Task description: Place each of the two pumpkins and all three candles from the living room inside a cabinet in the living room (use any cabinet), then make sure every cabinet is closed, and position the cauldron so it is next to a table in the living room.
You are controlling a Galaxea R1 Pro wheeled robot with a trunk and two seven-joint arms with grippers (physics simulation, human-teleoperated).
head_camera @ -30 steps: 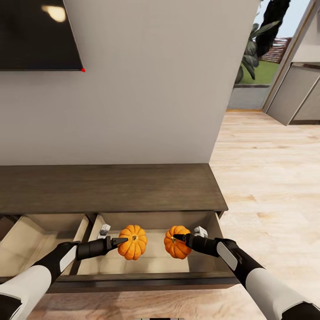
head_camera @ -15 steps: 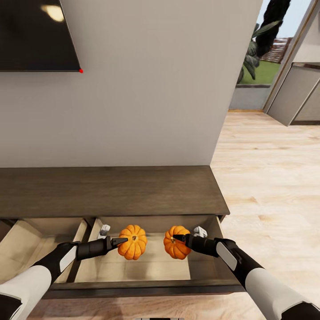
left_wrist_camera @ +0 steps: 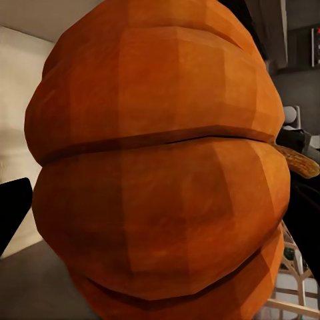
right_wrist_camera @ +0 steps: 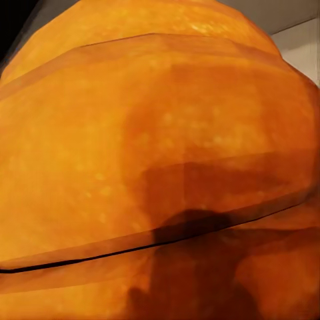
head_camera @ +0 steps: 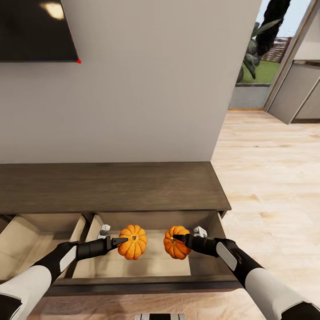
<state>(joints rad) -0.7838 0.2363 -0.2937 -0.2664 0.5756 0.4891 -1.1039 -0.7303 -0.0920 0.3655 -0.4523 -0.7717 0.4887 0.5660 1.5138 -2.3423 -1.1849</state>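
Two orange ribbed pumpkins hang side by side over the open right drawer (head_camera: 146, 266) of the long dark-brown cabinet (head_camera: 111, 186). My left gripper (head_camera: 116, 241) is shut on the left pumpkin (head_camera: 133, 243), which looms close in the left wrist view (left_wrist_camera: 160, 173). My right gripper (head_camera: 181, 239) is shut on the right pumpkin (head_camera: 175, 245), seen up close in the right wrist view (right_wrist_camera: 160, 147). The candles, the cauldron and the table are out of view.
A second drawer (head_camera: 35, 240) stands open to the left of the first. A dark TV (head_camera: 35, 31) hangs on the pale wall behind the cabinet. Light wood floor (head_camera: 266, 178) runs to the right toward a window with a plant (head_camera: 255, 49) and grey doors (head_camera: 293, 93).
The head view has shifted slightly, so the camera moved. Both pumpkins stay gripped over the open drawer, at the same spots in the view.
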